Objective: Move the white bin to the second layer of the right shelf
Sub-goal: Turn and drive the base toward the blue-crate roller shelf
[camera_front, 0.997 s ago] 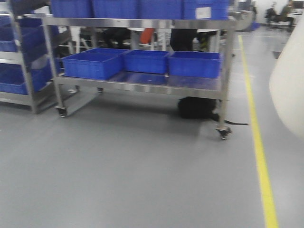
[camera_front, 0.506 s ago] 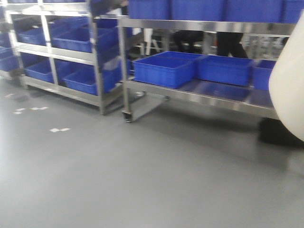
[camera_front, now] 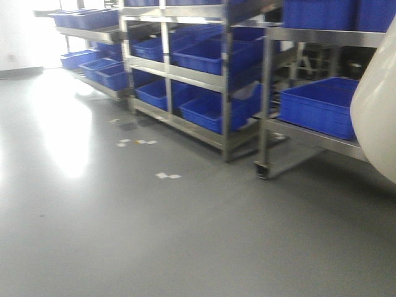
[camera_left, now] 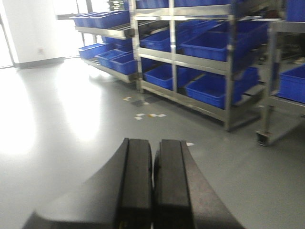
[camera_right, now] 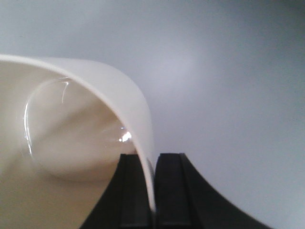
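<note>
The white bin (camera_front: pixel 376 117) fills the right edge of the front view, held up off the floor. In the right wrist view its glossy off-white wall (camera_right: pixel 128 102) curves down between the two black fingers, and my right gripper (camera_right: pixel 153 160) is shut on that rim, one finger inside the bin and one outside. My left gripper (camera_left: pixel 153 150) is shut with nothing between its fingers, hanging over bare grey floor. Steel shelves (camera_front: pixel 226 80) with several layers stand ahead; the nearest one on the right (camera_front: pixel 322 139) is on wheels.
Blue ribbed crates (camera_front: pixel 322 105) fill the shelf layers (camera_left: pixel 209 88). White tape marks (camera_front: pixel 167 176) lie on the grey floor. A bright glare patch (camera_front: pixel 62 124) spreads at the left near a white wall. A caster (camera_front: pixel 262 168) sits under the wheeled shelf.
The view has swung left: the wheeled shelf slid from centre to the right edge, and more racks and the white wall came in. The bin stays at the right edge, still gripped.
</note>
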`<state>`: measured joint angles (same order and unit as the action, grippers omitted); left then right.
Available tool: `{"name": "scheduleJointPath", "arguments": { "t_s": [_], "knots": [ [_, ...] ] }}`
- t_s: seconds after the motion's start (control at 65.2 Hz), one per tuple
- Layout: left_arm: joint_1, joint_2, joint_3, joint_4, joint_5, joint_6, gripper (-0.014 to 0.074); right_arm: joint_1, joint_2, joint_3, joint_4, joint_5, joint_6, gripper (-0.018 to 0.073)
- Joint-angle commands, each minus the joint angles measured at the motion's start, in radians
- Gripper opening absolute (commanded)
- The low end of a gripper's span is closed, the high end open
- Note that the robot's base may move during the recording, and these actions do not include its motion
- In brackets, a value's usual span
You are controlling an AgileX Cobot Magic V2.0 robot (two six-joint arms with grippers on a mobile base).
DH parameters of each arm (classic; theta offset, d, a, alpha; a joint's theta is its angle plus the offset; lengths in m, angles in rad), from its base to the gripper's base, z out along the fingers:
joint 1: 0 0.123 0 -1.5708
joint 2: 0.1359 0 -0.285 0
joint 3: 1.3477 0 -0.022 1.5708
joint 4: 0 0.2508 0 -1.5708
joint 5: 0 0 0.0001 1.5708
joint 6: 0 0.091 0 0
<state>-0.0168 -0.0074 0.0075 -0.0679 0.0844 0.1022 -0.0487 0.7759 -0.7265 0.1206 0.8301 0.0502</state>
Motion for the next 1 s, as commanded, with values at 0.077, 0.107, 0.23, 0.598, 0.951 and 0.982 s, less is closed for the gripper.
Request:
{"name": "scheduleJointPath", "arguments": {
  "t_s": [0.077, 0.107, 0.23, 0.598, 0.951, 0.982],
  "knots": [
    [0.0, -0.013, 0.037, -0.006, -0.084, -0.003, 0.0085, -0.005, -0.01, -0.028, 0.01, -0.074, -0.004, 0.0053],
    [0.0, -0.013, 0.037, -0.006, -0.084, -0.003, 0.0085, -0.005, -0.01, -0.028, 0.01, -0.074, -0.004, 0.0053],
    [0.0, -0.013, 0.037, -0.006, -0.084, -0.003, 0.0085, -0.005, -0.01, -0.028, 0.01, -0.074, -0.004, 0.0053],
    [0.0, -0.013, 0.037, -0.006, -0.084, -0.003, 0.0085, -0.005, -0.01, -0.028, 0.01, -0.075, -0.004, 0.0053],
    [0.0, -0.013, 0.037, -0.006, -0.084, -0.003, 0.0085, -0.005, -0.01, -0.028, 0.009, -0.074, -0.004, 0.0053],
    [0.0, -0.013, 0.037, -0.006, -0.084, -0.003, 0.0085, -0.005, -0.01, -0.028, 0.009, -0.074, -0.004, 0.0053]
  ]
}}
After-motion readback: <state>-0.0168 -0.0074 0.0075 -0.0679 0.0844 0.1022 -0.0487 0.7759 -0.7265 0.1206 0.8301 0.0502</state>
